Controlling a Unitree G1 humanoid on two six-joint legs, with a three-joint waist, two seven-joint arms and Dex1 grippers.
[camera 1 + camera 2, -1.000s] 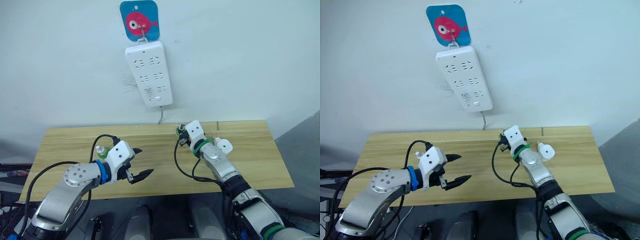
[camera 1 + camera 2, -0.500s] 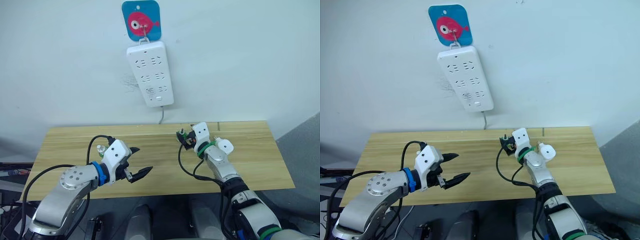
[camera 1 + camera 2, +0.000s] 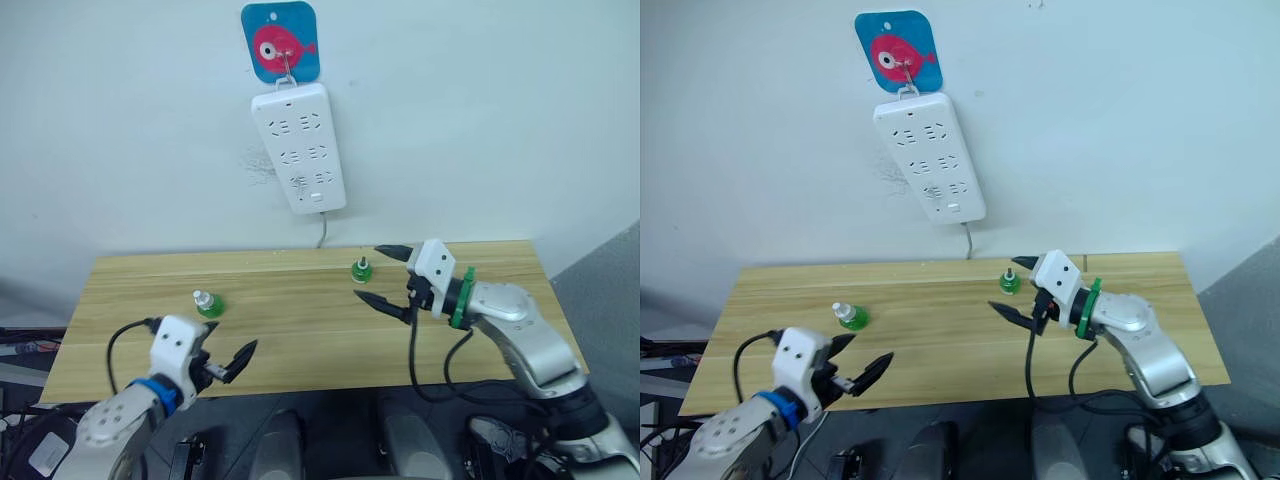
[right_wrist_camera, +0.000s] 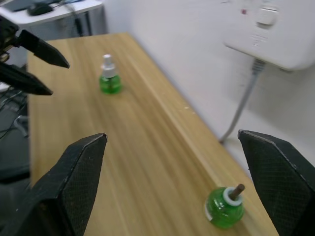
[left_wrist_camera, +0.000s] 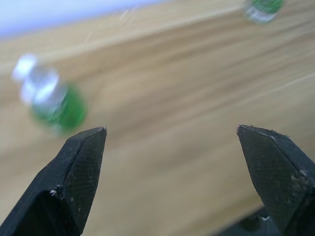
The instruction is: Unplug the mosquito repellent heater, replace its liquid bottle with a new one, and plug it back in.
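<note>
A small green liquid bottle with a brown wick stands upright near the table's back edge. My right gripper is open above and to the right of it, clear of it. A second green bottle with a white cap stands to the left. My left gripper is open and empty at the table's near edge, with the capped bottle in front of it. The mosquito repellent heater is out of view.
A white power strip hangs on the wall from a blue fish hook, its sockets bare and its cable dropping behind the wooden table. The table's right end lies behind my right arm.
My right gripper opened and let go of the wick bottle, which now stands alone on the table. That arm swung out to the right. My left arm pulled back toward the near edge.
</note>
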